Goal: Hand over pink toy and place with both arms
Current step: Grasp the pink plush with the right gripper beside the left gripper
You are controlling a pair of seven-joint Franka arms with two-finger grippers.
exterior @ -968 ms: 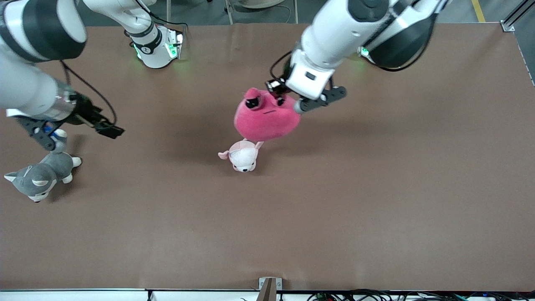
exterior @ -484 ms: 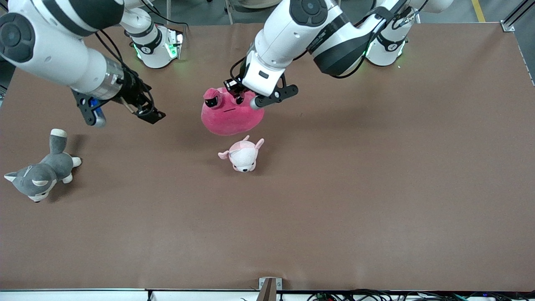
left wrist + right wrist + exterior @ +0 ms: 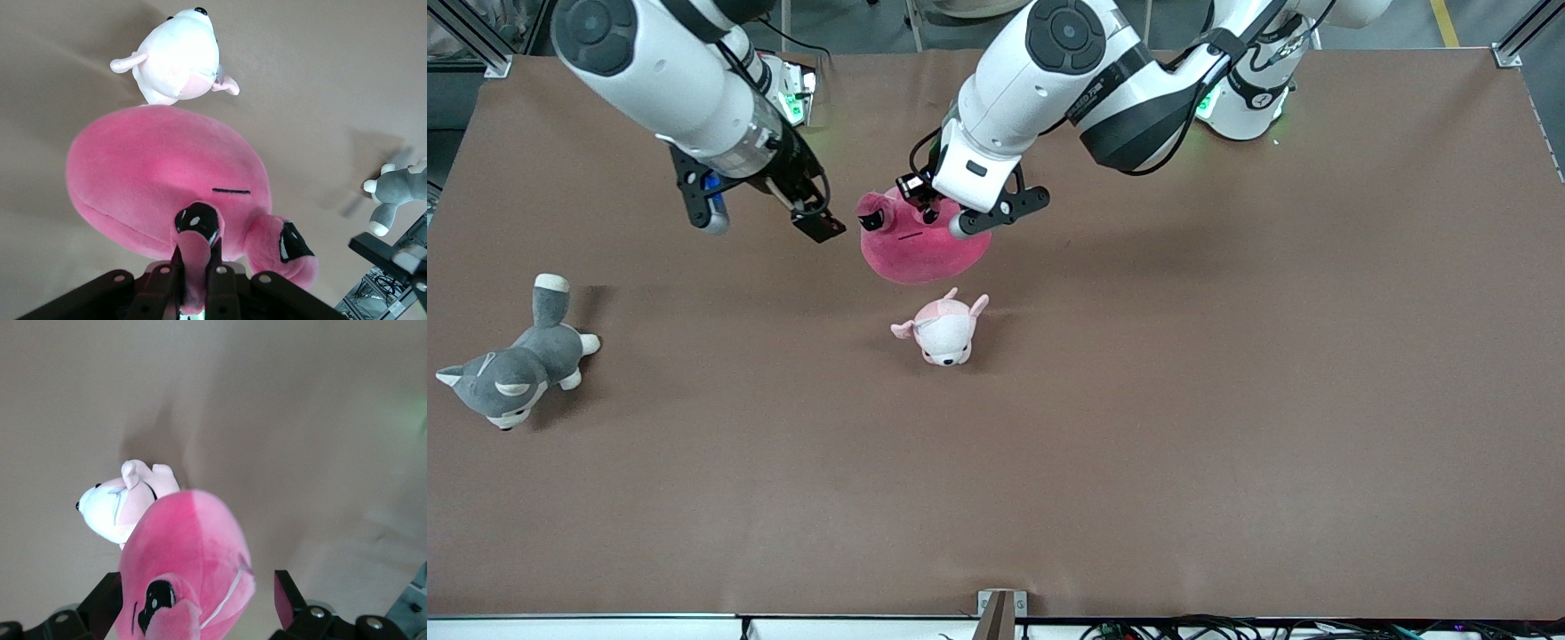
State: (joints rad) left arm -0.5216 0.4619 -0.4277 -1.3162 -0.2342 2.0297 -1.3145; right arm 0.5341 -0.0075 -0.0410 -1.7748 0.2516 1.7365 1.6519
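The pink toy (image 3: 925,251) hangs in the air over the middle of the table. My left gripper (image 3: 931,207) is shut on one of its black eye bumps, as the left wrist view shows (image 3: 197,257), with the toy's body (image 3: 167,180) hanging beneath. My right gripper (image 3: 784,201) is in the air beside the toy, toward the right arm's end of the table. Its jaws are wide open and empty. In the right wrist view (image 3: 197,600) the toy (image 3: 190,553) shows between its two fingers; I cannot tell whether they touch.
A small pale pink-and-white plush (image 3: 943,331) lies on the table just nearer the front camera than the hanging toy; it also shows in both wrist views (image 3: 177,60) (image 3: 123,503). A grey-and-white plush (image 3: 511,373) lies near the right arm's end.
My right arm swung from over the grey plush to beside the pink toy. My left arm carried the toy toward the right arm's end, then nearly stopped.
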